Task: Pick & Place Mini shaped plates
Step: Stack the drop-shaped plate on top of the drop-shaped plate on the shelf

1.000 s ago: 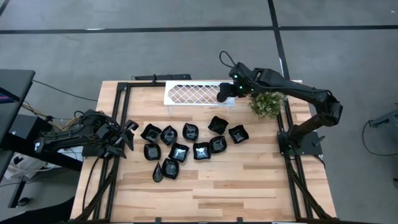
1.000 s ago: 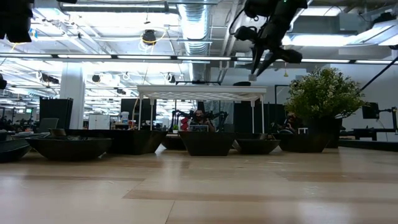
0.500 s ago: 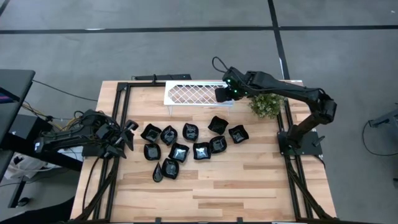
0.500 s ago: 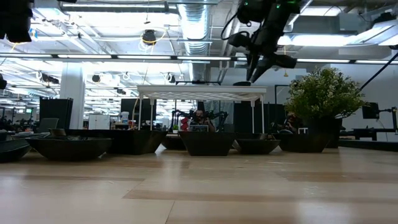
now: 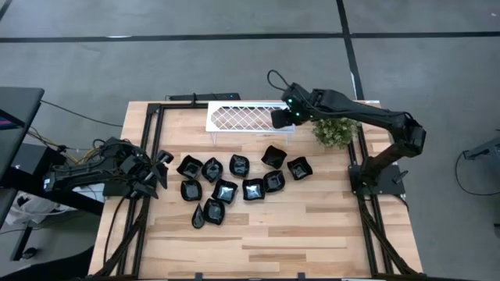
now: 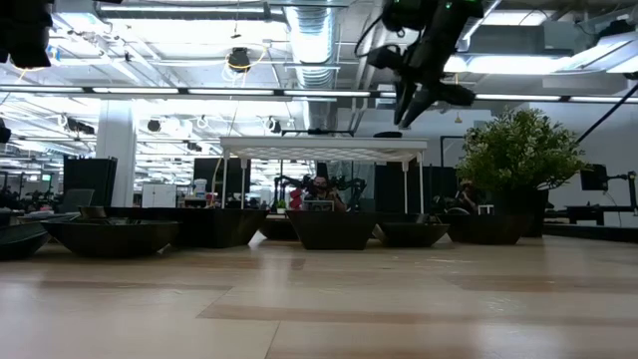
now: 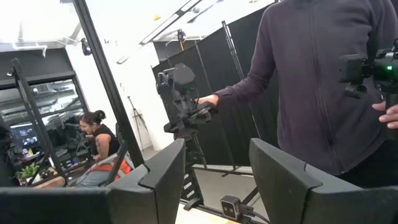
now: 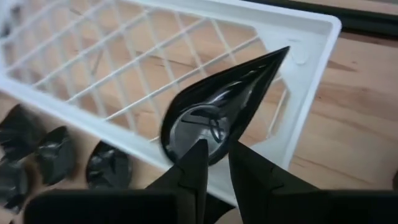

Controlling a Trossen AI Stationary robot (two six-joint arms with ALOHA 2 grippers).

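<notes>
At the left edge, the left gripper waits with fingers apart. Black mini plates sit mid-table. Upper right, the right gripper hovers over a teardrop plate on the white lattice tray. No writing can be read.

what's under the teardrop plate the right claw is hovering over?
The white lattice tray, at its end toward the plant, with wood table showing through. The right claw hovers over the teardrop plate, which covers some lattice cells.

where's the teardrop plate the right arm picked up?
High view: teardrop plate lies under the right gripper on the white lattice tray's right end, beside the green plant.
</notes>
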